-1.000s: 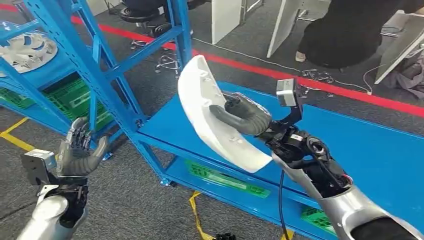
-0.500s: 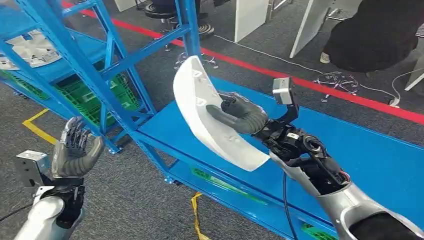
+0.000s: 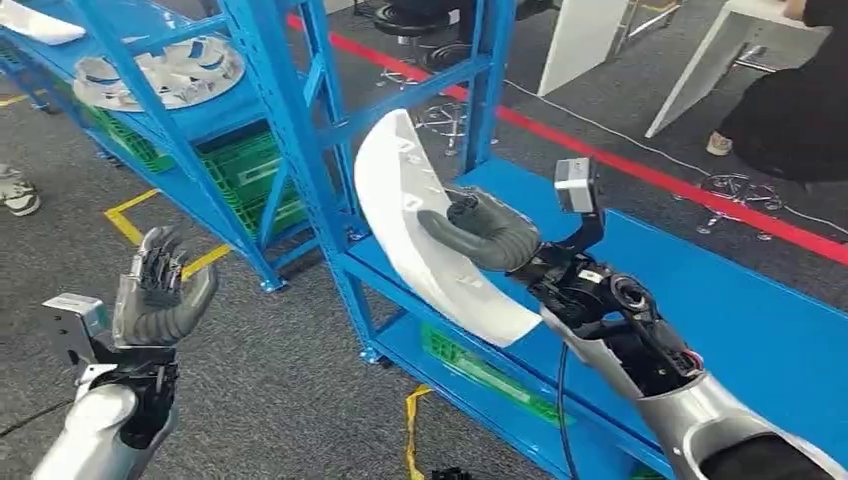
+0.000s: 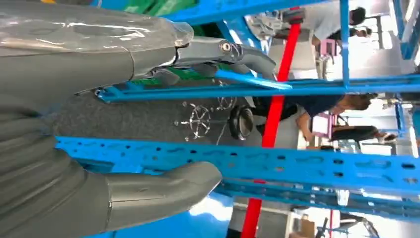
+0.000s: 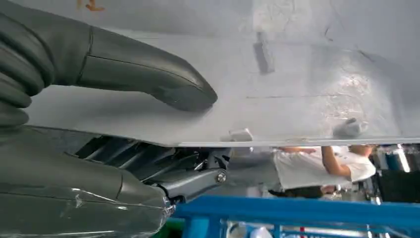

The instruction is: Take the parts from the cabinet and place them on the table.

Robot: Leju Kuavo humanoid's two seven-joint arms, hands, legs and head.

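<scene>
My right hand (image 3: 482,232) grips a curved white plastic part (image 3: 410,225), thumb across its inner face and fingers behind it. The part hangs tilted in the air above the near edge of the blue table (image 3: 720,310). In the right wrist view the thumb (image 5: 143,72) presses on the pale part (image 5: 277,94). My left hand (image 3: 155,295) is raised at the lower left, fingers spread, holding nothing; the left wrist view shows this hand (image 4: 114,119) with its fingers apart. On a shelf of the blue cabinet (image 3: 280,90) lies a round white part (image 3: 165,75).
Green crates (image 3: 235,175) sit low in the cabinet, another green crate (image 3: 480,365) under the table. A red floor line (image 3: 640,165) runs behind the table, yellow tape (image 3: 135,215) marks the grey floor. A person in dark clothes (image 3: 790,100) sits at the far right, a shoe (image 3: 15,195) at the left edge.
The whole picture has shifted, so the camera has turned: the cabinet now stands more to the right and nearer the centre. Both hands keep their poses, the right still holding the white part.
</scene>
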